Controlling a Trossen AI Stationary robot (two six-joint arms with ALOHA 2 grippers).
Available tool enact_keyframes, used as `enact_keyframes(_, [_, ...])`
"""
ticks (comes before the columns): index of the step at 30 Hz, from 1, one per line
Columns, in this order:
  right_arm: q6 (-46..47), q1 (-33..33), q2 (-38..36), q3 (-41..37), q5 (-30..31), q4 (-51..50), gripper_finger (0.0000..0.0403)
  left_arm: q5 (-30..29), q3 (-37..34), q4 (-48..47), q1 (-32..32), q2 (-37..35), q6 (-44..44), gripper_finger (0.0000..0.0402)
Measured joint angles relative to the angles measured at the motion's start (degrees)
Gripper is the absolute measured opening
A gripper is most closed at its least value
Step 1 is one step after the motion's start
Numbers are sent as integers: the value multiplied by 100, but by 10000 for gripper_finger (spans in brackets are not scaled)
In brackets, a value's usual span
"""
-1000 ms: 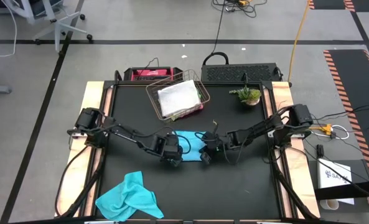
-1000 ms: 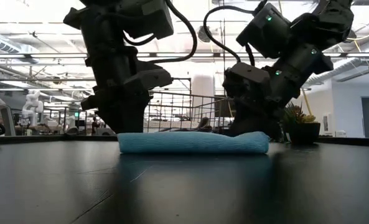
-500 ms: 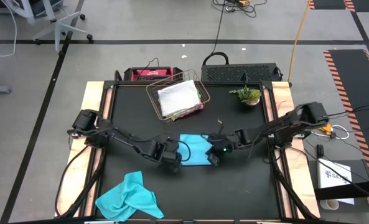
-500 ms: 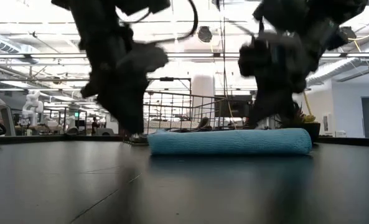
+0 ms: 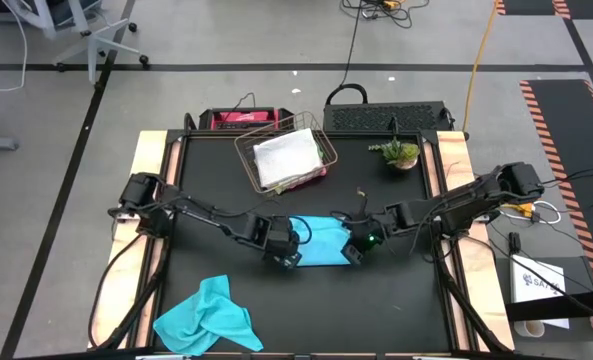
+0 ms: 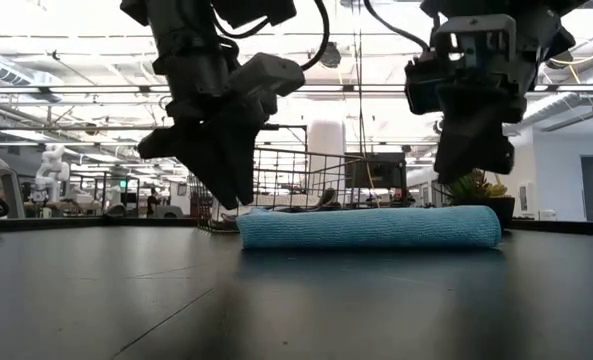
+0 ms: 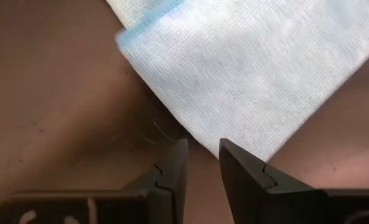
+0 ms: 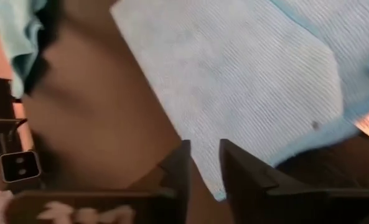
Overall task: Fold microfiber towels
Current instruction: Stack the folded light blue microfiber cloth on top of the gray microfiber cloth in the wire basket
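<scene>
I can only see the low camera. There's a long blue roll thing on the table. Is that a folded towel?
Observer: Yes. From above, the turquoise towel is a flat folded rectangle mid-table, lying between the left gripper and the right gripper.
Operator: Are they pinching it?
Observer: No. Each wrist view shows that arm's fingers a little apart with nothing between them.
Operator: Are there more towels to fold?
Observer: At least one. A second turquoise towel lies crumpled near the table's edge on the left arm's side, outside your view.
</scene>
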Motion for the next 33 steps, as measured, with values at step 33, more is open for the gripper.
enact_keyframes(33, [598, -224, 28, -468, -142, -147, 207, 371, -774, 1526, 570, 8, 269, 93])
